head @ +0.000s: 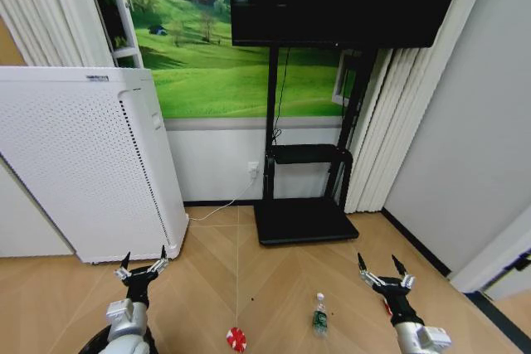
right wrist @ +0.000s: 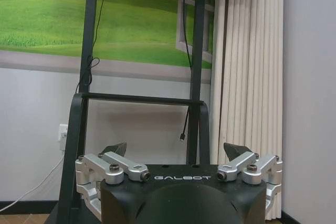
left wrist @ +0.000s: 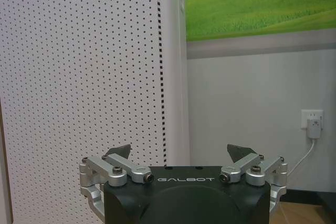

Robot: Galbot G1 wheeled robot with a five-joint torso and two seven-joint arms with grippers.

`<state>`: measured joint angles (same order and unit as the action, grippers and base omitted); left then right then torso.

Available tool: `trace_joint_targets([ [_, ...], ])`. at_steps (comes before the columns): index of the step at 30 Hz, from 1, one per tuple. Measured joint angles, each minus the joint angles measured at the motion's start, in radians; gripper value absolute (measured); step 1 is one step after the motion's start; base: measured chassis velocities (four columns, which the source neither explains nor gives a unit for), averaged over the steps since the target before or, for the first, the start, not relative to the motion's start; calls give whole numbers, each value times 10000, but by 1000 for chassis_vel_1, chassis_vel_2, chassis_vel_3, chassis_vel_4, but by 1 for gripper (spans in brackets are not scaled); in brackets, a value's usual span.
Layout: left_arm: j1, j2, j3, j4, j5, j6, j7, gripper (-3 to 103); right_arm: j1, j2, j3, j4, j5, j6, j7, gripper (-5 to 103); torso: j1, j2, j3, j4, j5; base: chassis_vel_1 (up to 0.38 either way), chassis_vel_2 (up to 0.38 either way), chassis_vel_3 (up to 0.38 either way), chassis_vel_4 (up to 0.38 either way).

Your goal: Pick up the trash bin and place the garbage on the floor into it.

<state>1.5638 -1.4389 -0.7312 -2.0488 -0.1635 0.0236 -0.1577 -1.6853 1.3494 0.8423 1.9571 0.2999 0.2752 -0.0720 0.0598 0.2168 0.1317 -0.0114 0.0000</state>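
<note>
1. We are holding our left tool [head: 143, 261] and right tool [head: 382, 267] wide apart, gripping nothing, above the floor [head: 274, 275].
2. The round wrapper [head: 236, 338] and small bottle [head: 319, 314] are lying on the floor between them.

My grippers, left [head: 143, 262] and right [head: 383, 269], are black with silver links. The wrapper [head: 236, 338] is striped red and white; the clear bottle [head: 319, 317] has a green label and white cap. The white appliance [head: 83, 163] is dotted with black perforations. The floor [head: 274, 283] is tan herringbone wood.
</note>
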Motion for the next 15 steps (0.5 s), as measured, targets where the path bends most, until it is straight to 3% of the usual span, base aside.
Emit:
trace_joint_targets([
  [15,-69,30,30,136,-5,5,4,100,125,9,-56,-140,-12,-1,-1,100,-131,-616,-484,0,0,0,0,0,0],
])
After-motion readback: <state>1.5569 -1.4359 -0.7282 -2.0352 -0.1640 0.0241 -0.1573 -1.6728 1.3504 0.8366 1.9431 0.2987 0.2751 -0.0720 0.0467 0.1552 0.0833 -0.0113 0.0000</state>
